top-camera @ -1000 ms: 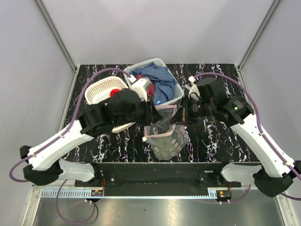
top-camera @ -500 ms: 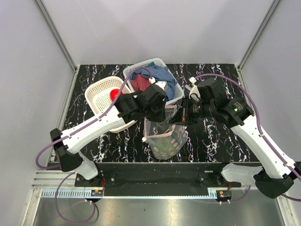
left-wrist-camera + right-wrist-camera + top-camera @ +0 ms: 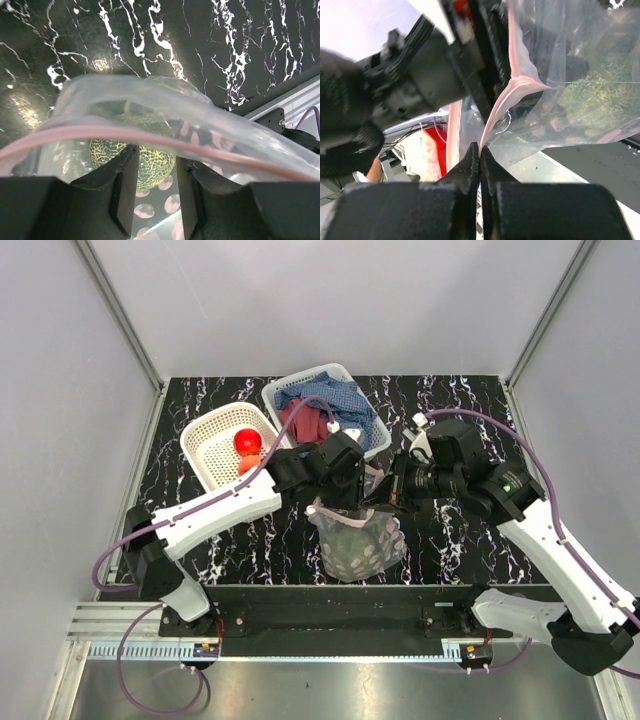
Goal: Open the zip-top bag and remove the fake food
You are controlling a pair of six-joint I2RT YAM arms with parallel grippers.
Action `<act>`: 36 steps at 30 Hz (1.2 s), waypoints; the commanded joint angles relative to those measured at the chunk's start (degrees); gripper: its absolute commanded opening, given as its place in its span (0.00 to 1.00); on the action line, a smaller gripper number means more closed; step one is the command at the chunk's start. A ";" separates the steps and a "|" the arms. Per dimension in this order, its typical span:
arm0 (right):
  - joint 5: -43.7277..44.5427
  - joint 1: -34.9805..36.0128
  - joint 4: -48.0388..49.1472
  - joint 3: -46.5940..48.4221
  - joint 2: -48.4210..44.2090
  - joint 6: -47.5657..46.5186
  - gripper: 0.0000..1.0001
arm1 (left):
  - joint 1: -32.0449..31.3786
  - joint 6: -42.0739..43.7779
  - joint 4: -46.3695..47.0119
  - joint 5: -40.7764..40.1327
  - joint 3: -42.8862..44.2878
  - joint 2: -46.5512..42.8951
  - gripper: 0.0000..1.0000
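The top camera looks steeply down at the table (image 3: 470, 400). Both wrist cameras crowd the zip-top bag (image 3: 358, 545) seen mid-frame from above.

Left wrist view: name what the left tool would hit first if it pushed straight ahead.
Probably the netted yellow-green ball inside the zip-top bag, dead ahead of the left tool; depth is unclear.

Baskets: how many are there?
2. One basket sits rear left with a red fruit inside; the other basket is beside it on the right, full of cloths. More may be hidden.
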 commanded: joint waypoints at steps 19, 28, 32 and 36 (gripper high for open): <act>3.49 0.50 4.01 -17.44 -17.52 7.79 0.00 | -6.10 12.89 12.11 2.65 -1.35 16.53 0.28; 3.66 0.41 3.31 -19.02 -20.33 8.32 0.00 | -7.50 23.18 18.17 0.37 -5.39 20.31 0.37; 3.66 0.50 2.61 -18.94 -20.86 8.67 0.00 | -7.50 25.29 18.88 1.14 -4.60 23.03 0.39; 4.71 0.50 1.03 -18.67 -22.35 9.11 0.00 | -7.59 28.27 22.20 7.12 -6.61 24.18 0.39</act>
